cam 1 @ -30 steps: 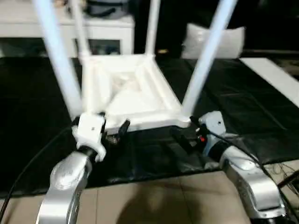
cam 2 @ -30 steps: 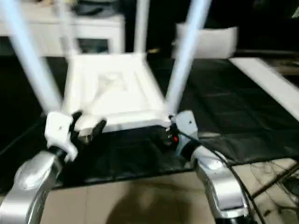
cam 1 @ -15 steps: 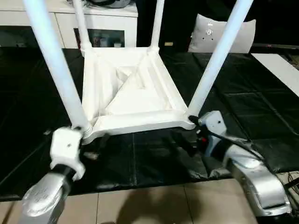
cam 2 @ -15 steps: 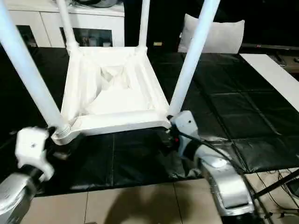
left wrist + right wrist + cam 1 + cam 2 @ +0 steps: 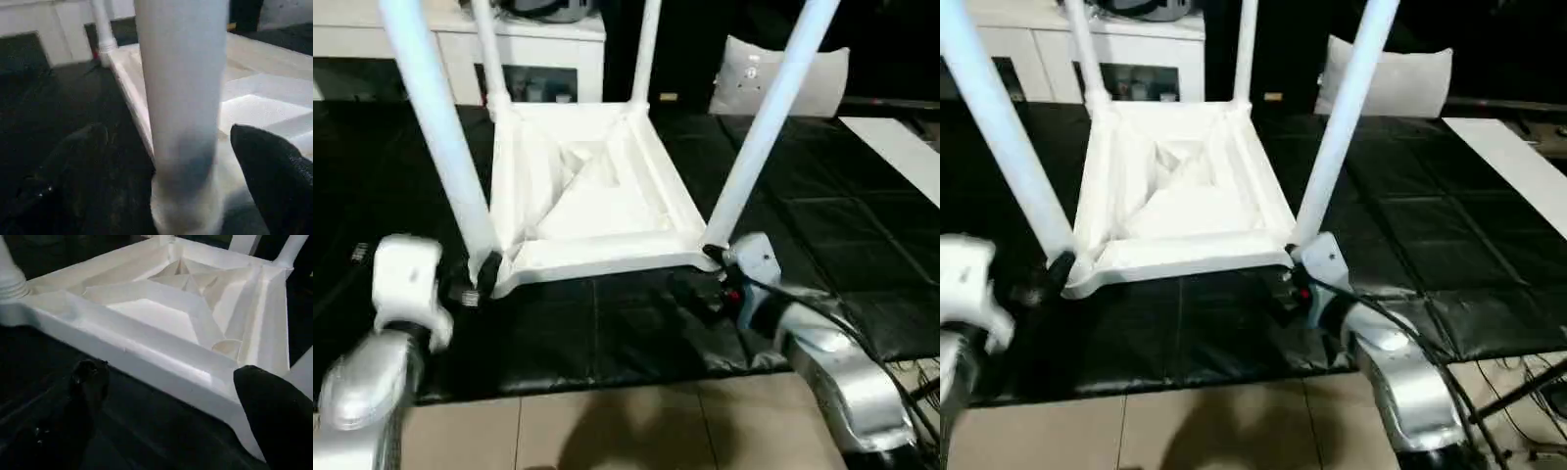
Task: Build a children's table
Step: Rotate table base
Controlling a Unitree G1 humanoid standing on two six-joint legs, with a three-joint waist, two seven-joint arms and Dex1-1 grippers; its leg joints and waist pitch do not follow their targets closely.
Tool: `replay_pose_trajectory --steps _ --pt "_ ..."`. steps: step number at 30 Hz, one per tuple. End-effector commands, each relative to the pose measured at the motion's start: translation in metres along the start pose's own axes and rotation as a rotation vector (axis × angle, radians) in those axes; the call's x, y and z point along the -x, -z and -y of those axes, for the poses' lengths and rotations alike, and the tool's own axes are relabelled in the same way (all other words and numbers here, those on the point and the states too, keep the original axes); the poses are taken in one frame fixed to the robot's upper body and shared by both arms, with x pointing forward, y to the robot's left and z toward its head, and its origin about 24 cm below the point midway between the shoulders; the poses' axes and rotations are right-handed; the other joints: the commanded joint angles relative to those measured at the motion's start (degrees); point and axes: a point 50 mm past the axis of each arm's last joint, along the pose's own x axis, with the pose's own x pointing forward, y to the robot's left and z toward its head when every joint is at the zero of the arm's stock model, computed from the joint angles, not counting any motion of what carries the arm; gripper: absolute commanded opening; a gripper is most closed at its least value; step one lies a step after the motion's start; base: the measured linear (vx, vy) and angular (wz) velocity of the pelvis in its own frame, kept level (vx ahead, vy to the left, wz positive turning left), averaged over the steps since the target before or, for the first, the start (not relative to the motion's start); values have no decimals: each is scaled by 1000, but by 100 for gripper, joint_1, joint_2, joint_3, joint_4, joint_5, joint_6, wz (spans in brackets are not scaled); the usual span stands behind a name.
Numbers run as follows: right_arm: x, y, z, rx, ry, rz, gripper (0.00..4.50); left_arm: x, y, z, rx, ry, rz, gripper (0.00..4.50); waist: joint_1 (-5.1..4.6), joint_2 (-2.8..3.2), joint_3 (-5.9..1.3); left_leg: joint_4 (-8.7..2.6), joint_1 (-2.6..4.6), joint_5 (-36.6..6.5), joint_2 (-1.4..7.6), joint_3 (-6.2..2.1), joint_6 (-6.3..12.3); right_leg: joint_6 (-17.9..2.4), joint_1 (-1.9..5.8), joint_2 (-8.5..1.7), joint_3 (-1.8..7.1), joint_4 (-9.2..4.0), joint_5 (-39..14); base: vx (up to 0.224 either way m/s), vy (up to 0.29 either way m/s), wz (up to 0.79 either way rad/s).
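So the children's table [image 5: 592, 196] is flipped upside down on the black mat [image 5: 822, 225], all four legs sticking up. Left tool [image 5: 161, 161] is wide open with its fingers on either side of the near-left leg [image 5: 440, 147], not clamped on it. Right tool [image 5: 166, 396] is spread just as wide, facing the near edge of the tabletop by the near-right leg [image 5: 759, 127], holding nothing. White cabinet [image 5: 538, 44] sits behind.

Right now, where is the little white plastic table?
The white plastic table lies upside down on the black mat, legs up, just ahead of both claws.
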Motion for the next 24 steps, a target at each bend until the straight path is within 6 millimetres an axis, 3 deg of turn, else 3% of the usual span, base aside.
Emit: replay_pose_trajectory --steps 1,3,4,6,7,13,17,19,24 --pt "-3 3 6 -12 34 -30 450 -11 3 1 14 43 -4 445 22 189 -288 -555 -40 -600 549 -308 92 -367 254 -753 585 -450 -1244 0 0 0" --pt "-8 5 10 -21 58 -47 450 -21 2 1 41 87 10 445 25 155 -318 -531 -53 -253 589 -303 84 -566 261 -775 603 -364 -720 0 0 0" --pt "-8 5 11 -22 64 -51 450 -23 1 2 46 98 13 445 35 167 -342 -508 -54 -25 573 -286 109 -696 265 -779 608 -308 -421 0 0 0" --pt "-12 7 15 -22 85 -71 450 -30 -1 3 64 132 31 445 39 152 -341 -500 -68 92 568 -266 158 -782 271 -782 608 -293 -307 0 0 0" --pt "-13 9 16 -4 81 -94 450 -37 -4 8 84 215 48 445 43 115 -338 -503 -66 84 569 -254 186 -798 282 -798 613 -297 -377 0 0 0" --pt "-6 21 15 -31 18 -197 450 -33 -13 29 132 518 94 445 116 126 -313 -530 -31 -52 619 -235 116 -762 262 -821 631 -313 -718 0 0 0" --pt "-3 31 28 -18 93 -270 450 -24 -24 53 114 767 114 445 150 116 -299 -548 -3 -165 619 -211 -15 -738 234 -818 634 -335 -1005 0 0 0" --pt "-4 37 36 -13 127 -292 450 -24 -30 65 104 875 133 445 163 105 -284 -555 -30 -227 597 -197 -47 -706 255 -825 641 -359 -1162 0 0 0" --pt "-7 42 42 -24 165 -295 450 -27 -38 77 111 954 158 445 141 78 -290 -552 -35 -299 580 -190 -75 -623 273 -822 649 -380 -1362 0 0 0"
